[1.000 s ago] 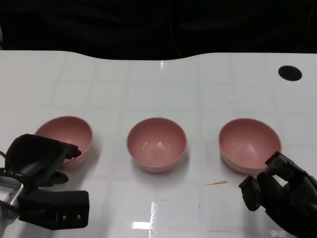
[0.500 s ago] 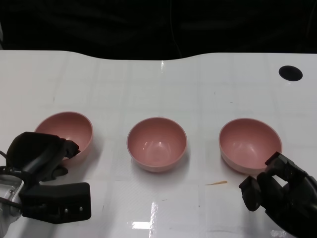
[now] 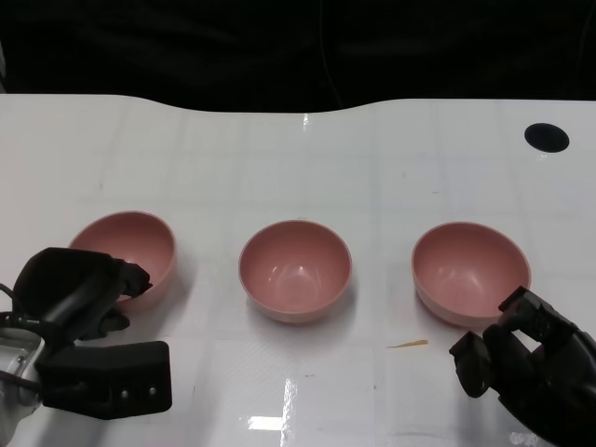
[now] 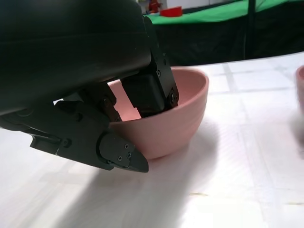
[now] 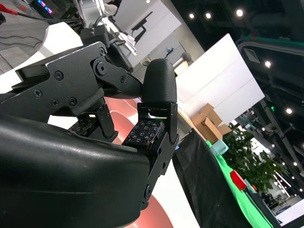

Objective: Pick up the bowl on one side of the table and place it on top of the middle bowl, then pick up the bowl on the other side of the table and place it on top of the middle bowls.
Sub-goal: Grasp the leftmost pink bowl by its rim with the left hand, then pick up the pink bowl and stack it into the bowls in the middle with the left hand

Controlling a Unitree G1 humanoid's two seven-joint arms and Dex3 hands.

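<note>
Three pink bowls sit in a row on the white tabletop [image 3: 298,158]. The left bowl [image 3: 126,252] is at one end, the middle bowl [image 3: 295,270] is in the center, and the right bowl [image 3: 470,271] is at the other end. They are well apart from each other, and all three stand right side up.

The left robot hand [image 3: 79,291] is at the near edge of the left bowl. In the left wrist view, one black finger [image 4: 149,92] reaches down inside the bowl, and another finger [image 4: 107,147] presses on the outside of its wall. So this robot hand is pinching the rim of the left bowl [image 4: 166,116]. The bowl still rests on the tabletop.

The right robot hand [image 3: 526,358] is just in front of the right bowl, near its front edge. Its fingers are curled in and hold nothing. In the right wrist view, a bit of pink shows behind the fingers [image 5: 152,128].

A small orange sliver [image 3: 407,345] lies on the tabletop, between the middle bowl and the right robot hand. A round black hole [image 3: 545,137] is in the far right corner of the tabletop.
</note>
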